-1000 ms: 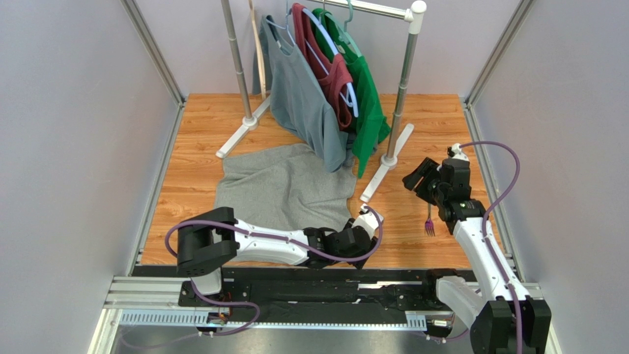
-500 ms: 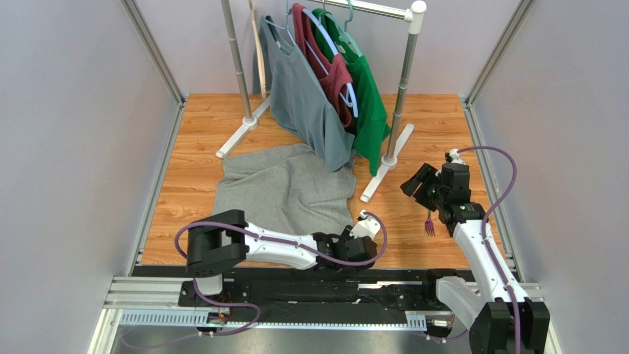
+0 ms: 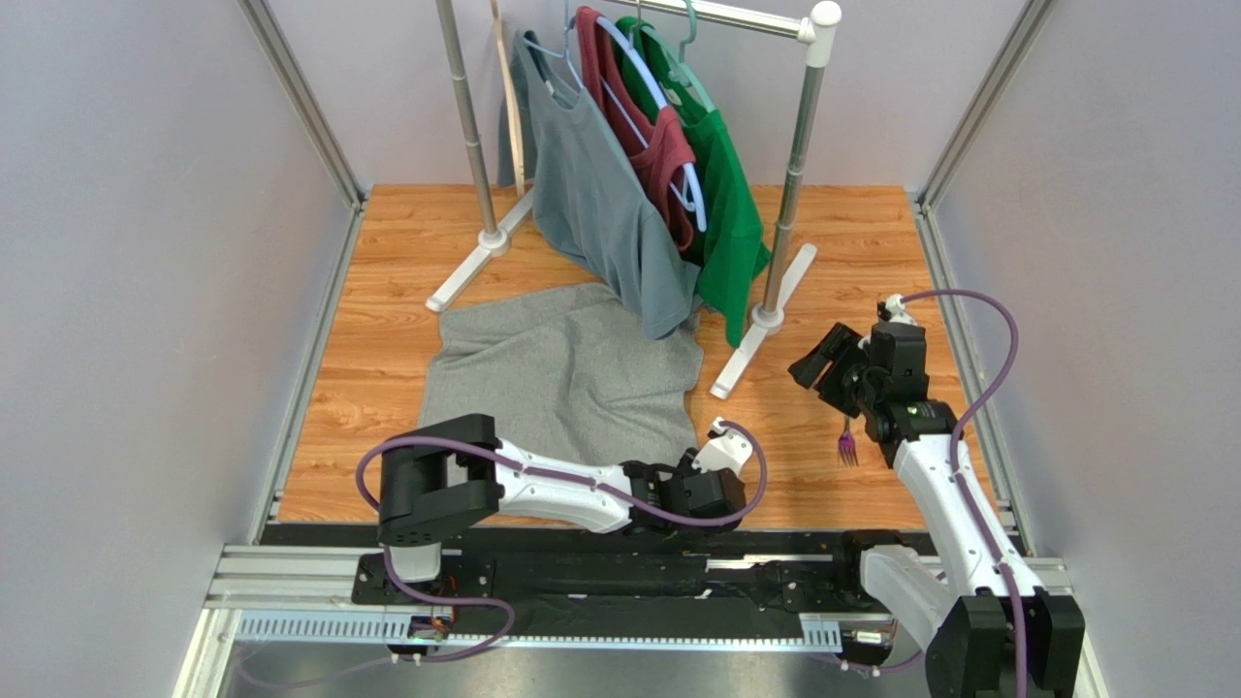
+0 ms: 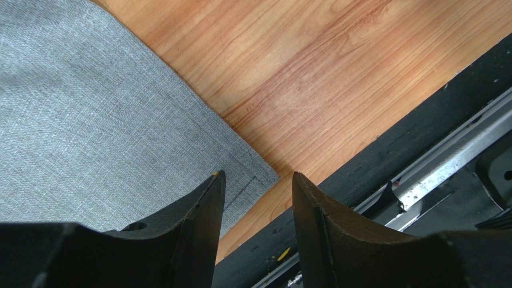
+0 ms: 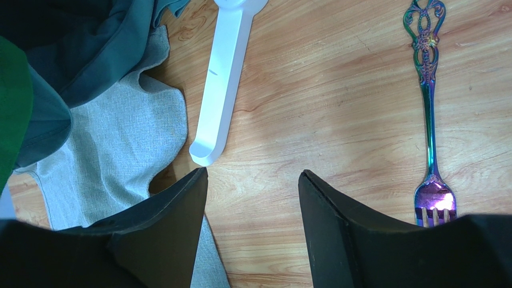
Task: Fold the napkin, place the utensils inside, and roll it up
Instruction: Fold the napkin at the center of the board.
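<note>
Wood-grain worktop [image 3: 394, 393] floors a grey-walled bay, with metal posts at the corners and a black rail [image 4: 420, 150] along the near edge. At the far end stands a clothes rack [image 3: 794, 160] carrying a grey shirt [image 3: 590, 189], a red one [image 3: 656, 138] and a green one [image 3: 729, 204].

The napkin [image 3: 561, 371] lies spread flat left of centre. Its far right part runs under the grey shirt's hem, and its right edge is close to a white rack foot [image 5: 223, 78]. Bare wood shows to the napkin's left and between that foot and the fork [image 5: 428, 114]. The fork lies well apart from the cloth on the right, beside the right arm [image 3: 947, 495].

The left arm [image 3: 554, 487] stretches low along the near edge, its jaws at the napkin's near right corner. Only the left wrist view shows them: they are parted by a moderate gap and grip nothing. One tip is over the hem and the other over bare wood, with the corner lying flat just short of the rail. Whether a tip touches the cloth cannot be told.

The right wrist view shows its jaws standing wide and empty above bare wood between the rack foot and the fork. It also shows the fork's ornate handle, its green-purple sheen, and tines partly hidden behind one finger. From overhead the fork is only a small purple sliver.
</note>
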Robot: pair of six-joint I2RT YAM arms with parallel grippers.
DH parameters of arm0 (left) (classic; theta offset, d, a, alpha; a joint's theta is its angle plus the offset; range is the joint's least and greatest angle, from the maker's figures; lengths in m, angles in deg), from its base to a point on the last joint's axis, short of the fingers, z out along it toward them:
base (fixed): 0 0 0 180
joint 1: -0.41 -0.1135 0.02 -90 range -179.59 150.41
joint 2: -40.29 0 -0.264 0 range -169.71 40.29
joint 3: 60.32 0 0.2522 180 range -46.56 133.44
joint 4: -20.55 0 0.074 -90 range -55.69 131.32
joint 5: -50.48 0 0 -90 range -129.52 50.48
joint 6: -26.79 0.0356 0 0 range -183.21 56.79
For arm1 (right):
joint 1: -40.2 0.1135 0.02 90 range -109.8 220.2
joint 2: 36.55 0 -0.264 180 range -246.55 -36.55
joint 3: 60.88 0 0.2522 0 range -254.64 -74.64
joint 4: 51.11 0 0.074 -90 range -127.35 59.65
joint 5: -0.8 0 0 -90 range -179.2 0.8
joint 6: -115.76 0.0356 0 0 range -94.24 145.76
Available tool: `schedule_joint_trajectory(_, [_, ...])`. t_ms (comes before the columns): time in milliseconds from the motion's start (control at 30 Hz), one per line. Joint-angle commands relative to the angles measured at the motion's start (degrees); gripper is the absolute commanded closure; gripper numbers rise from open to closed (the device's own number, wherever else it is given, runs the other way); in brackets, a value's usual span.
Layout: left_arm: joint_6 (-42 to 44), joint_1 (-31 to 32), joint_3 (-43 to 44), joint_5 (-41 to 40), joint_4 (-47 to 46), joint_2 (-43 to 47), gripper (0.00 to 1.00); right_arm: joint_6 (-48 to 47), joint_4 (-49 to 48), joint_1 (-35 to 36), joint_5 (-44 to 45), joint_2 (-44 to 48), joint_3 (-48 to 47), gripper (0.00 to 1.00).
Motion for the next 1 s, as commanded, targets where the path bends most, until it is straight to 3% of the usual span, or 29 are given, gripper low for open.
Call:
schedule_joint_trajectory(0, [-1.1, 0.3, 1.7, 0.9, -0.8, -1.1, 0.47, 0.4, -1.0, -0.3, -0.6, 0.5, 0.4, 0.39])
schedule_joint_trajectory(467, [-4.2, 0.3, 5.2, -0.1, 5.3, -4.1, 0.66, 0.6, -1.6, -0.2, -0.7, -0.1, 0.7, 0.39])
schedule_joint_trajectory(700, [-3.6, 0.3, 7.2, -1.2, 8.6, -4.1, 0.99, 0.9, -1.8, -0.3, -0.7, -0.4, 0.6, 0.39])
schedule_joint_trajectory(967, [0.4, 0.3, 10.6, -0.8, 11.4, 1.2, 1.00, 0.8, -1.8, -0.3, -0.6, -1.5, -0.8, 0.39])
